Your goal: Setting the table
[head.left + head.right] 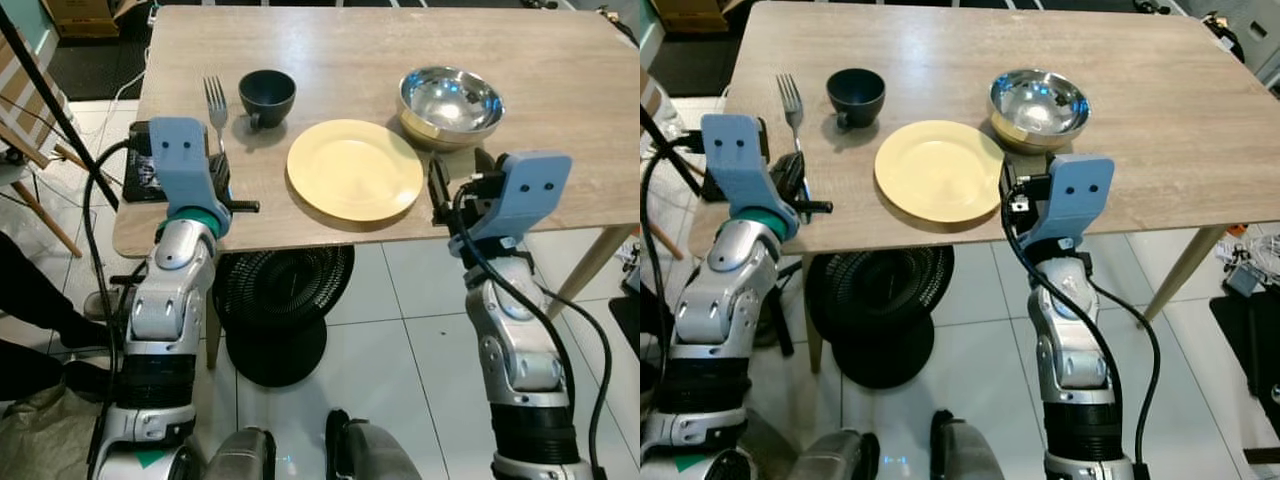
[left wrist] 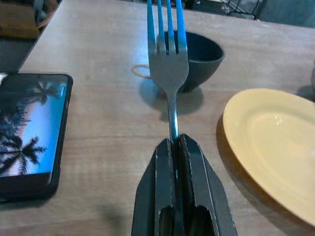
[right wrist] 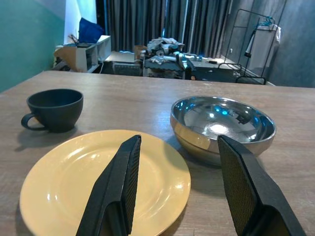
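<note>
I am gripping the fork (image 2: 168, 73) by its handle with my left hand (image 2: 176, 147), fingers closed tight on it. Its long axis is pointing away from me, tines reaching toward the dark cup (image 1: 267, 95), with the yellow plate (image 1: 355, 168) lying to its right on the desk (image 1: 380, 50). My right hand (image 3: 177, 187) is hovering wide open, holding nothing, at the plate's near edge beside the steel bowl (image 1: 450, 103).

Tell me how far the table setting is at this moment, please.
Already laid: the yellow plate, the dark cup and the steel bowl stand on the table. In hand: the left pincer grips the fork beside the plate. Left: releasing it. The right pincer is open.
</note>
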Available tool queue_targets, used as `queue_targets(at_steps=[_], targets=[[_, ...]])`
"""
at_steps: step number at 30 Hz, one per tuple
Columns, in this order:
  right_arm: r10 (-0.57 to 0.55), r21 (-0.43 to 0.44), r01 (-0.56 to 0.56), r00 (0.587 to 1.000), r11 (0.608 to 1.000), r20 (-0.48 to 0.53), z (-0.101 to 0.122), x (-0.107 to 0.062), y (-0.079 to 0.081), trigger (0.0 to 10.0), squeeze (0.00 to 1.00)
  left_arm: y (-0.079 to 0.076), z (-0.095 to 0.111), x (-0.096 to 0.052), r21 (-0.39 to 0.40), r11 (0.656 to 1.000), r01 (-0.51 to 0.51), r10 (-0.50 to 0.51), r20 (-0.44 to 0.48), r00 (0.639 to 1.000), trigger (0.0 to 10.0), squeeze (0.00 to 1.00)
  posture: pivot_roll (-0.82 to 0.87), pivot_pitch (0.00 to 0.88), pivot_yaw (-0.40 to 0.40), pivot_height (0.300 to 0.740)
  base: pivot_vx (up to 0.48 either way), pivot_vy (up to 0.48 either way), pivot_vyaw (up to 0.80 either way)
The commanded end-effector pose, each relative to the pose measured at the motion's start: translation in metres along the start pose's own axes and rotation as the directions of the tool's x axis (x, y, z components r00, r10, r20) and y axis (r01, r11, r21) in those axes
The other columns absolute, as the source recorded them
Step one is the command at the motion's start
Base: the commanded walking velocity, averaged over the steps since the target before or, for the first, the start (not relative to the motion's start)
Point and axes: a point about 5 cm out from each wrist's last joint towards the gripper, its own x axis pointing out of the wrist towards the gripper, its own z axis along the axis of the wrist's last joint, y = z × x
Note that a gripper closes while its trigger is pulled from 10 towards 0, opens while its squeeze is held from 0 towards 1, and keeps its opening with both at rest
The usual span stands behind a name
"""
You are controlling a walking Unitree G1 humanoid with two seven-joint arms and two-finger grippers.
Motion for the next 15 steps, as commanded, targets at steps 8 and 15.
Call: queue_targets(at_steps=[8,15], targets=[[-0.024,-0.04,0.023,0.999,0.999,-0.021,0.002,-0.005,-0.016,10.0,0.0,0.017,-0.007,0.012,0.066,0.997,-0.038,0.046,-0.137,0.99,10.0,0.0,0.02,0.181,0.01,0.74,0.0,0.0,0.0],[-0.052,-0.037,0.05,0.998,0.998,-0.043,-0.001,-0.014,-0.02,10.0,0.0,0.022,0.001,0.024,0.154,0.987,-0.046,0.07,-0.156,0.985,10.0,0.0,0.01,0.211,0.017,0.74,0.0,0.0,0.0]])
